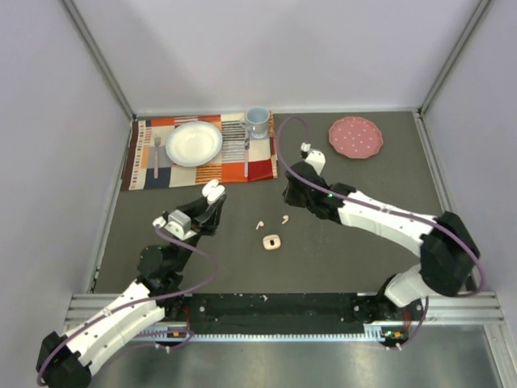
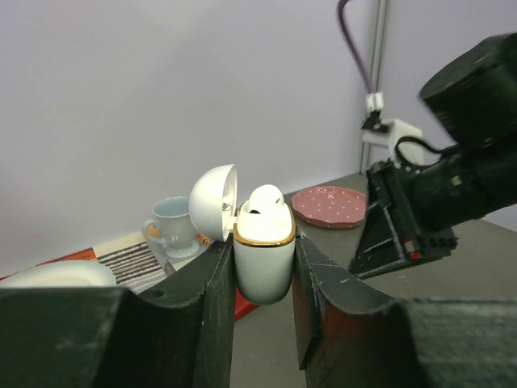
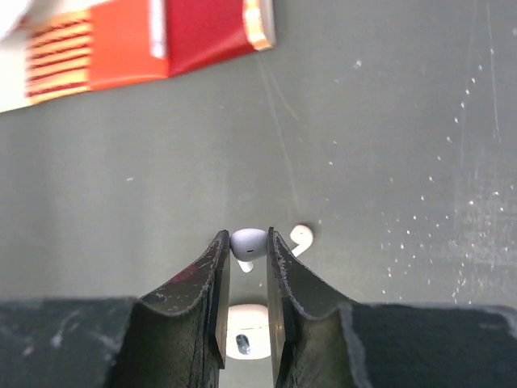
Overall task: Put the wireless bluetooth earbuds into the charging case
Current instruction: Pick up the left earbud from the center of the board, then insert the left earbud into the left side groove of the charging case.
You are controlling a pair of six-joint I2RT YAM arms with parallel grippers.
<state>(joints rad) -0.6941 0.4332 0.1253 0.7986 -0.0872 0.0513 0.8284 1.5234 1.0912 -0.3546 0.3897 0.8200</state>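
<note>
Upright white case [image 2: 264, 263], lid open, earbud [image 2: 264, 198] seated, raised left of mid-desk; second earbud [image 3: 249, 241] pinched aloft; loose earbuds [image 1: 260, 225] [image 1: 285, 218] lie mid-desk.

Both arms look alike from my station: the left arm [image 1: 121, 315] and right arm [image 1: 380, 218] wear white link shells between bulky black joint housings [image 1: 444, 255]. A purple cable [image 1: 198, 267] loops along each one. Up close, the left fingers [image 2: 202, 311] are matte black, scuffed with pale scratches. The right fingers [image 3: 190, 311] are the same black, with a faint reddish smear.
</note>
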